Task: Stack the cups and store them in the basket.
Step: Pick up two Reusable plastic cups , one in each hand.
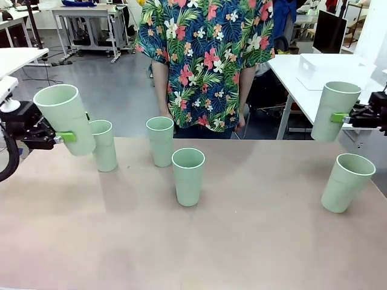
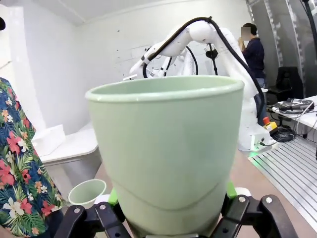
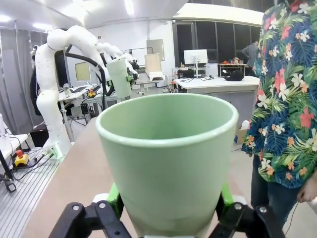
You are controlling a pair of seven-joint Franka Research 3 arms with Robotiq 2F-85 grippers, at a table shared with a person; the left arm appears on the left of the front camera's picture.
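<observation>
My left gripper (image 1: 68, 136) is shut on a pale green cup (image 1: 65, 116), held tilted above the table's left edge. In the left wrist view that cup (image 2: 166, 148) sits between the green pads of the gripper (image 2: 168, 210). My right gripper (image 1: 340, 118) is shut on a second cup (image 1: 334, 110), held up at the far right. The right wrist view has this cup (image 3: 168, 153) in the gripper (image 3: 168, 208). On the table are four upright cups (image 1: 103, 145) (image 1: 160, 141) (image 1: 188, 176), one of them (image 1: 346, 182) at the right. The white basket (image 1: 331, 70) is on a side table at the back right.
A person in a floral shirt (image 1: 205, 60) stands at the far edge of the brown table (image 1: 242, 241), hands down. The white side table (image 1: 296, 78) lies beyond the table's far right corner. Bare tabletop stretches across the front.
</observation>
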